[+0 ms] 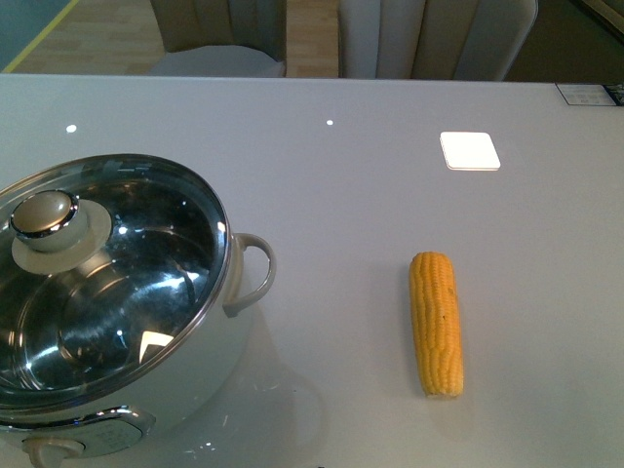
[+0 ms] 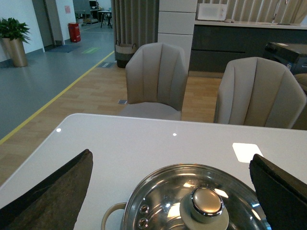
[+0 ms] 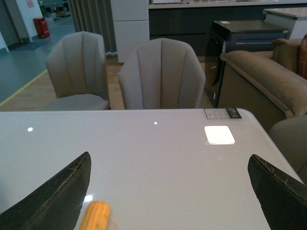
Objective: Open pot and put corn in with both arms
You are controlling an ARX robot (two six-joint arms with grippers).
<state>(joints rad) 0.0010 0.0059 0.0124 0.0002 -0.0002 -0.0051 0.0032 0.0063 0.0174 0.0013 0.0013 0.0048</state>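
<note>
Both wide apart, the left gripper [image 2: 171, 157] should centre on the lid knob [image 1: 44, 215] of the pot [image 1: 200, 375] at the front view's lower left, the right gripper [image 3: 169, 162] straddle the corn [image 1: 436, 323] at lower right.

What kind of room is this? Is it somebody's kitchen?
Probably a dining spot beside a kitchen: a white table with padded chairs, a counter with a microwave behind them, and a sofa nearby.
</note>
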